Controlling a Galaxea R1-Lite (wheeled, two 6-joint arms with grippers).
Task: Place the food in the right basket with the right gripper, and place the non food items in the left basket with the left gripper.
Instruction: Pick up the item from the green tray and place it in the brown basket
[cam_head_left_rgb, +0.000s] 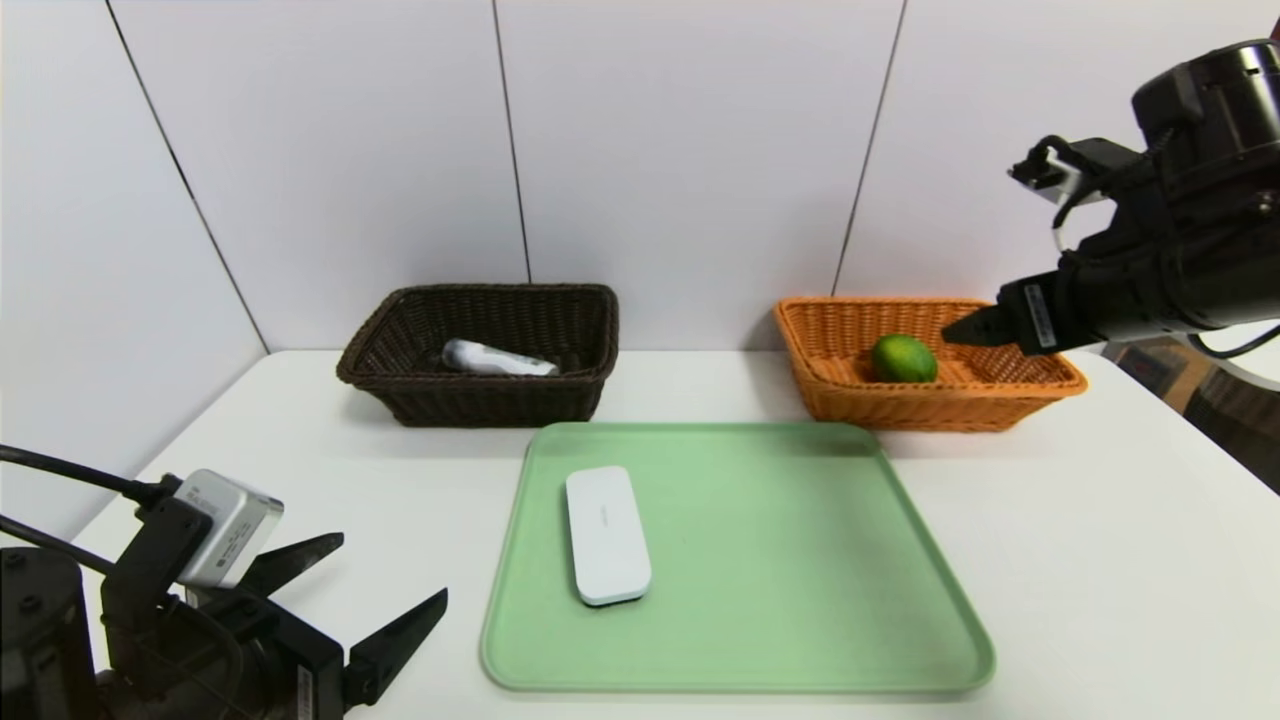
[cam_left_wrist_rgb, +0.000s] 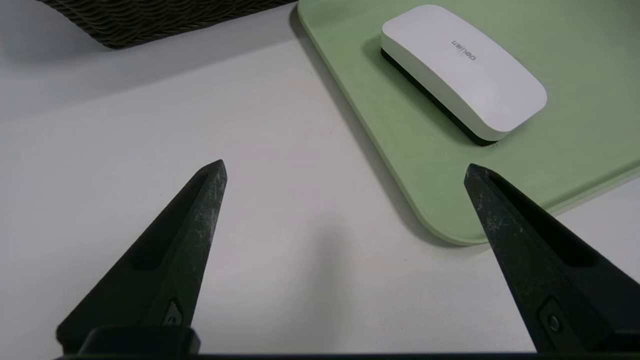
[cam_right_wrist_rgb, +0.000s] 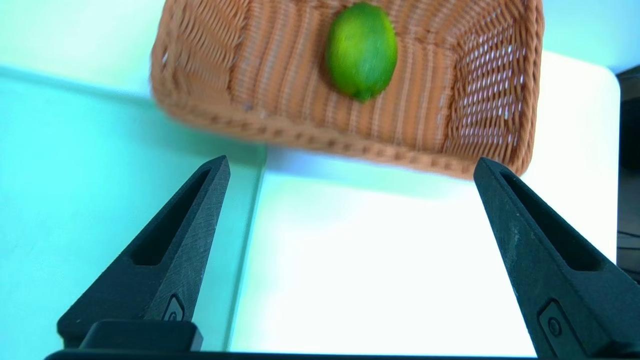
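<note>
Left to sort: white case (cam_head_left_rgb: 607, 535) flat on green tray (cam_head_left_rgb: 800, 600), long axis running away from the robot. Nearest the left gripper (cam_head_left_rgb: 385, 585), just right of it, jaws wide, empty. Lime (cam_head_left_rgb: 903, 358) in orange basket (cam_head_left_rgb: 1020, 385); right gripper (cam_right_wrist_rgb: 350, 167) spread, empty.

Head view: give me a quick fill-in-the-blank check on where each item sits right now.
1. The green fruit lies in the ____ basket.
2. The white case lies on the green ____.
3. The white bottle lies in the ____ basket.
4. The left gripper and the right gripper hold ____.

Missing words: orange; tray; dark brown; nothing
</note>
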